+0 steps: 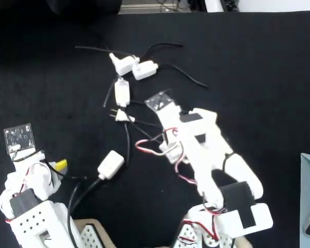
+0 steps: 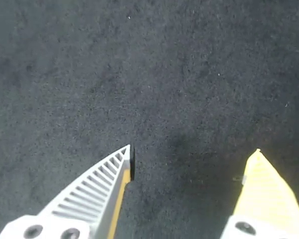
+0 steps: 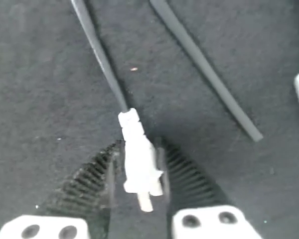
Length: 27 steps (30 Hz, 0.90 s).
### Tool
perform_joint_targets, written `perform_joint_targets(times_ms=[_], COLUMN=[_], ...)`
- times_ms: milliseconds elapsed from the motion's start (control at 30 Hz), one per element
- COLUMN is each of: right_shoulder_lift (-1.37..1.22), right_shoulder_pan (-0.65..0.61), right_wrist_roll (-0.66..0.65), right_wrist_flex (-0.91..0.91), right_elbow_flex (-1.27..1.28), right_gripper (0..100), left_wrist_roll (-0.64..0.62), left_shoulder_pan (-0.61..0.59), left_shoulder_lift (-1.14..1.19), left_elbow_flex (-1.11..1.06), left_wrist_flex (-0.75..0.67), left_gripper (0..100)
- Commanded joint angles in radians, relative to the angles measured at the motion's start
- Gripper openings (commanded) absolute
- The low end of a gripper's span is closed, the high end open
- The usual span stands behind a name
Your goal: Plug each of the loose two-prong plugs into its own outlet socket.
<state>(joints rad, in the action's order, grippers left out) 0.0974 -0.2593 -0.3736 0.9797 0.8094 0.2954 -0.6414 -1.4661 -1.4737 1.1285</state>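
Pinching a slim white plug (image 3: 138,167) by its sides, the right end effector (image 3: 138,146) holds it close to the black counter (image 3: 35,99), prong end toward the wrist camera, cord (image 3: 97,55) trailing away. Likely risks are the plug twisting in so narrow a grip, or the cord snagging the loose black cable (image 3: 204,69) beside it. The left end effector (image 2: 193,148) hangs released over bare counter, so a socket could slide when pushed. The high view adds the layout: 1 white socket block (image 1: 111,164) near the left arm and a cluster of white connectors (image 1: 144,70) farther out.
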Motion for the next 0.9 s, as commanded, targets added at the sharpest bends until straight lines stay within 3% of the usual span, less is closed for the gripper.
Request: perform_joint_targets(times_ms=[0, 333, 500, 867], right_shoulder_lift=[0.027, 0.381, 0.598, 0.889], right_shoulder_pan=[0.040, 0.055, 0.012, -0.270], right_wrist_roll=[-0.040, -0.066, -0.035, 0.215], right_wrist_flex=[0.000, 0.215, 0.245, 0.241], right_elbow_flex=[-0.045, -0.097, -0.093, -0.068], right_gripper=[1.6, 1.1, 1.1, 1.1], left_wrist_roll=[0.006, -0.003, -0.129, -0.347], left_shoulder_pan=[0.062, 0.073, 0.081, 0.509], left_shoulder_lift=[-0.009, -0.011, -0.011, -0.009], left_elbow_flex=[0.005, 0.047, 0.185, 0.334], left_wrist_flex=[-0.011, -0.017, -0.017, -0.087], left_gripper=[35, 35, 35, 35])
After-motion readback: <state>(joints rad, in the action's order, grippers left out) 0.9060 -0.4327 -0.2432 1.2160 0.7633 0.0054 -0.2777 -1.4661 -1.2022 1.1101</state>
